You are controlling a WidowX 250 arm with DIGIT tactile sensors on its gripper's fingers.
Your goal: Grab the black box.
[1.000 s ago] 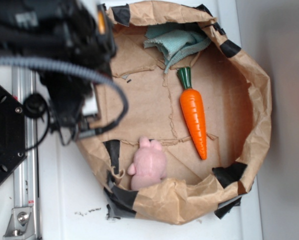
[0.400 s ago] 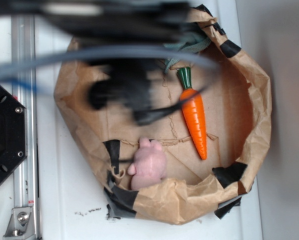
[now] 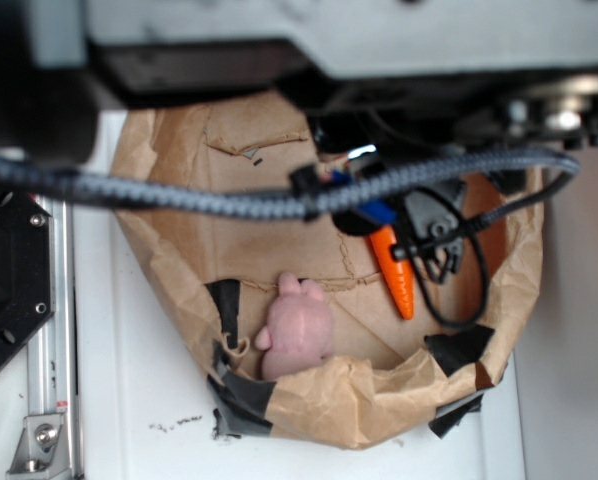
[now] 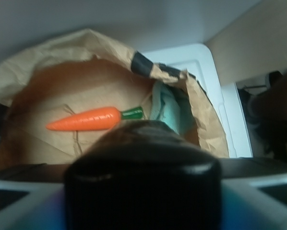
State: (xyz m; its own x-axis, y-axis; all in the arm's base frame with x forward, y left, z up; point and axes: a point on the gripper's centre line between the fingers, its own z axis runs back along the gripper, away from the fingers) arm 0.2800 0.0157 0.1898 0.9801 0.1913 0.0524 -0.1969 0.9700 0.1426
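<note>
In the wrist view a glossy black box [image 4: 143, 187] with rounded edges fills the bottom middle. It sits between the pale grey-blue fingers [image 4: 18, 203] of my gripper [image 4: 143, 206], which is shut on it. From the exterior view my gripper [image 3: 419, 235] hangs over the right half of the brown paper bag [image 3: 379, 405], above the upper part of the orange carrot [image 3: 399, 285]. There the box is hidden by the arm and its cable.
A pink plush toy [image 3: 297, 335] lies by the bag's front rim. A teal cloth [image 4: 170, 108] is crumpled beyond the carrot's [image 4: 88, 119] green top. Left of the bag are a large black hexagonal plate [image 3: 4, 290] and a metal rail [image 3: 54, 400].
The arm has swept from the bag's left edge across to its right half. It now covers the carrot's top and the cloth. Toy and carrot have not moved.
</note>
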